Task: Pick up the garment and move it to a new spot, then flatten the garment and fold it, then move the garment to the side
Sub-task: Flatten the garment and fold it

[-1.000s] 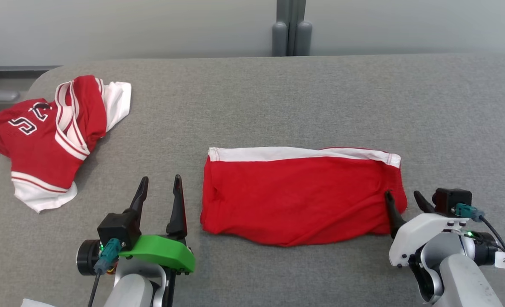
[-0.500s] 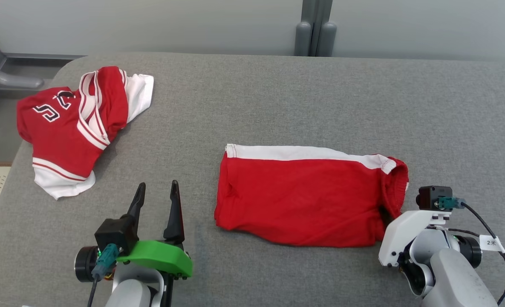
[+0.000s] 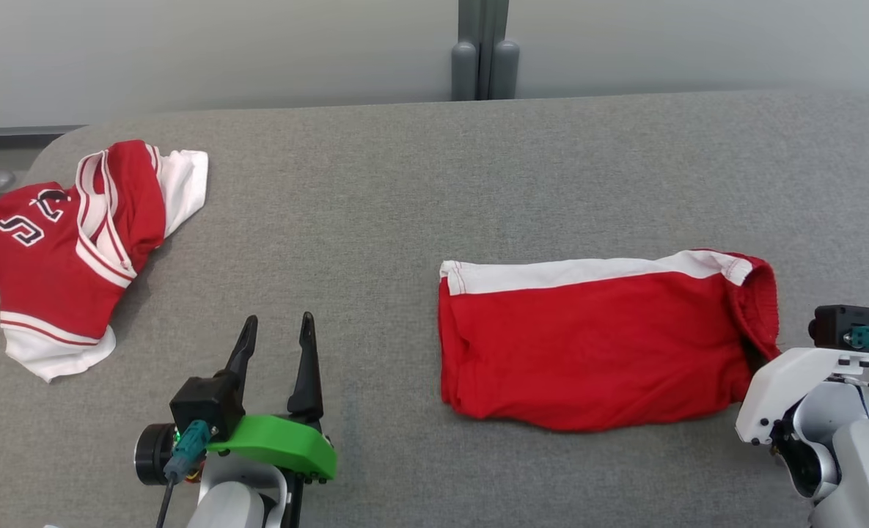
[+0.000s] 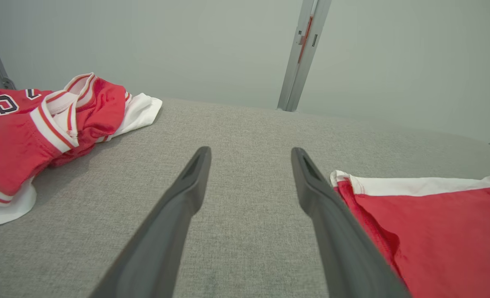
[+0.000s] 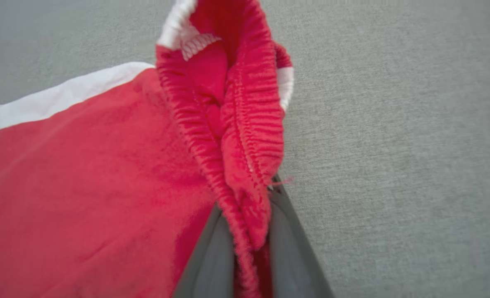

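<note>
The garment is a pair of red shorts with a white side stripe, folded into a flat rectangle on the grey padded table. Its right end, the ribbed waistband, is bunched and raised. My right gripper is shut on that waistband, and red cloth is squeezed between the two dark fingers. In the head view the cloth's edge hides those fingers and the white wrist sits just beside it. My left gripper stands open and holds nothing, left of the garment and apart from it.
A second red jersey with white trim and dark lettering lies crumpled at the table's far left, near the rounded corner. A grey post stands behind the table against a pale wall. Bare grey fabric lies between the two garments.
My right gripper closed on the garment's right end. The waistband bunched and lifted, and the garment slid to the right, away from my left gripper. The head camera shifted; the left gripper stayed open.
</note>
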Tool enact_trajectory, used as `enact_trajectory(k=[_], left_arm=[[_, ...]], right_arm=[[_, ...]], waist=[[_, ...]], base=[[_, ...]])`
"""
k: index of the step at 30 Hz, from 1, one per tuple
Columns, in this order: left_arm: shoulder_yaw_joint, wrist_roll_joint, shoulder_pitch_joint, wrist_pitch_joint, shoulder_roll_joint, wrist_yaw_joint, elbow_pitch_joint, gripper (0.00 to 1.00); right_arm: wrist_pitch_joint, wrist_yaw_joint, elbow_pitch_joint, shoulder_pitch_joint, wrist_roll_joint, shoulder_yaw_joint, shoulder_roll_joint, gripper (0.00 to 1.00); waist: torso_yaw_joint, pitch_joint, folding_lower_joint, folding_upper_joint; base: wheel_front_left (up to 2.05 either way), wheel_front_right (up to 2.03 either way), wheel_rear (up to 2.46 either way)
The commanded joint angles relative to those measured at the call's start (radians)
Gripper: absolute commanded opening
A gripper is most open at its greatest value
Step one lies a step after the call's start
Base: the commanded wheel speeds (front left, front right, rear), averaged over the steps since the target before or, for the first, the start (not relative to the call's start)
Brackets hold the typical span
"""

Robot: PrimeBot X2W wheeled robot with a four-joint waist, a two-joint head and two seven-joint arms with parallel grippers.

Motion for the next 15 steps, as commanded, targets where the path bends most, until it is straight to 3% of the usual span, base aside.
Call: enact_trajectory(k=[1,7,15], left_arm=[[0.000,0.013,0.010,0.000,0.001,-0.005,0.004,1.00],[-0.003,0.012,-0.002,0.000,0.000,-0.008,0.010,1.00],[-0.008,0.009,-0.007,0.000,0.000,-0.010,0.021,1.00]], right_arm=[[0.006,-0.001,-0.016,0.018,0.002,-0.004,-0.004,0.00],[0.015,-0.001,-0.109,0.037,0.051,0.031,0.023,0.00],[0.041,-0.001,-0.231,0.032,0.138,0.168,0.089,0.00]], waist=[[-0.016,0.000,0.0000,0.0000],[-0.020,0.001,0.0000,0.0000],[0.018,-0.010,0.0000,0.0000]], base=[[0.00,0.00,0.00],[0.00,0.00,0.00],[0.00,0.00,0.00]])
